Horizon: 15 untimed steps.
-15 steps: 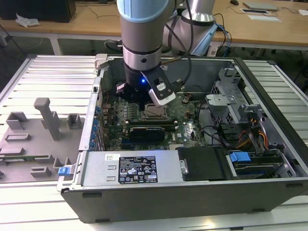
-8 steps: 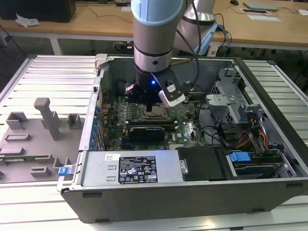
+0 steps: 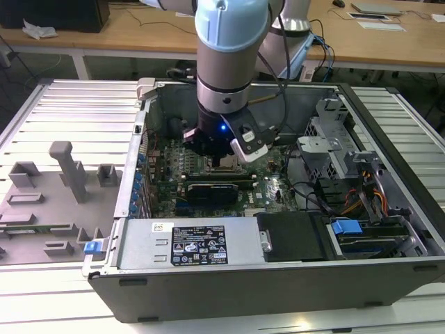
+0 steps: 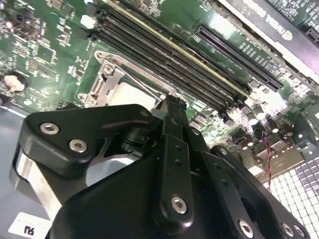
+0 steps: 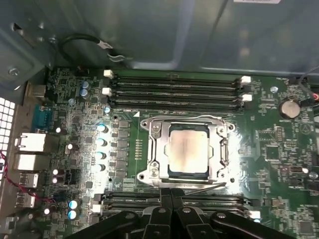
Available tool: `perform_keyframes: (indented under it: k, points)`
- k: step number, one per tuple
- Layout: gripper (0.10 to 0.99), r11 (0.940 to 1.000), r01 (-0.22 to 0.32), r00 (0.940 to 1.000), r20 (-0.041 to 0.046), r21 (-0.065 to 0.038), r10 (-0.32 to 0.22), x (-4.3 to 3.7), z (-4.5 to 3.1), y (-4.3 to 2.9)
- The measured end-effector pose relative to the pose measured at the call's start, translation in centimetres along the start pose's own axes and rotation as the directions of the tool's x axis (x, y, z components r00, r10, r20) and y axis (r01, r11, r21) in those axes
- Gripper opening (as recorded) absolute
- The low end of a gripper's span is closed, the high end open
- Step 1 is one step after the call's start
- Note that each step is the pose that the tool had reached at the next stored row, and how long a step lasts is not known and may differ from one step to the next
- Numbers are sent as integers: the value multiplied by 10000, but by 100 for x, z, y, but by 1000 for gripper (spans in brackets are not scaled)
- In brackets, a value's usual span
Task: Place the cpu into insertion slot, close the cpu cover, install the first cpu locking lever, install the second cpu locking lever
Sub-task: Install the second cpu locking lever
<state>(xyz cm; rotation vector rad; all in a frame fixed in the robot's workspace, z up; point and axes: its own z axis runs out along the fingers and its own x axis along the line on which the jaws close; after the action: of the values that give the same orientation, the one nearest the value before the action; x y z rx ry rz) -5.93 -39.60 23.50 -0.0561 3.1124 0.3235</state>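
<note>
**CPU seated under closed cover; gripper at socket edge**

In the first wrist view, the cpu (image 5: 188,150) is seen at frame centre, lying flat in the insertion slot (image 5: 170,172), with the cpu cover (image 5: 158,149) folded down around it, presumably to hold the chip in place. The gripper (image 5: 172,195) is positioned at lower centre, its fingertips pressed together with nothing between them, just beside a thin locking lever (image 5: 202,187) along the socket's near edge. In the exterior view, the arm is lowered into the open computer case (image 3: 278,278), mid-frame.
</note>
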Motion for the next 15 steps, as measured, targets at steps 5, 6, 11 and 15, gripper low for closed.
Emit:
perform_keyframes:
  k: [5, 6, 11, 15]
  points:
    - [106, 10000, -1, 10000, -3, -12, 1, 94, 101, -18]
    - [106, 10000, -1, 10000, -3, -22, 1, 104, 114, -21]
    - [106, 9998, -3, 10000, 3, -191, 3, 134, 169, -31]
    - [106, 9996, -5, 10000, 3, -286, 5, 160, 237, -45]
